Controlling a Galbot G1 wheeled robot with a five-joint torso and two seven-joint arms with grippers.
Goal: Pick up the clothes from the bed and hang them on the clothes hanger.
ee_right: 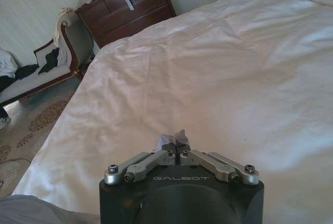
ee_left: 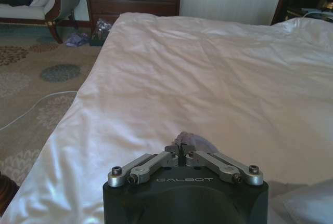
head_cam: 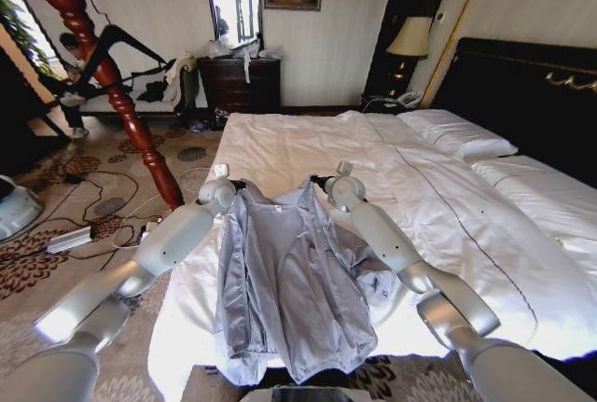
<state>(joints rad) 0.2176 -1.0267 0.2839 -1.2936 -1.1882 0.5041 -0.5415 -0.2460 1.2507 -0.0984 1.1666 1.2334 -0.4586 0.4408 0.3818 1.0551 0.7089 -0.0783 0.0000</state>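
Two arms reach forward in the head view, each gripping a top corner of the clothes [head_cam: 284, 285]; the left gripper [head_cam: 230, 184] pinches the shoulder nearest the bed's edge, the right gripper [head_cam: 321, 181] pinches the other shoulder, and the light grey jacket hangs down between them, spread open at the top, its lower part draping over the foot of the bed [head_cam: 308, 145] and one sleeve bunched on the duvet under the right arm; the white duvet runs back to white pillows [head_cam: 459, 131] and a tall black headboard [head_cam: 522, 85]; a red-brown wooden coat stand [head_cam: 112, 80] leans across the carpet to the left of the bed, and a dark dresser [head_cam: 238, 83] stands against the far wall; in the left wrist view the left gripper [ee_left: 183, 150] has its fingers [ee_left: 171, 149] drawn together on a small tuft of grey fabric, with smooth duvet stretching beyond it and a sofa [ee_left: 31, 0] and the dresser far off; in the right wrist view the right gripper [ee_right: 175, 145] likewise has its fingers [ee_right: 166, 147] pressed together, a pale fold of the jacket pinched between the tips, above the white duvet.
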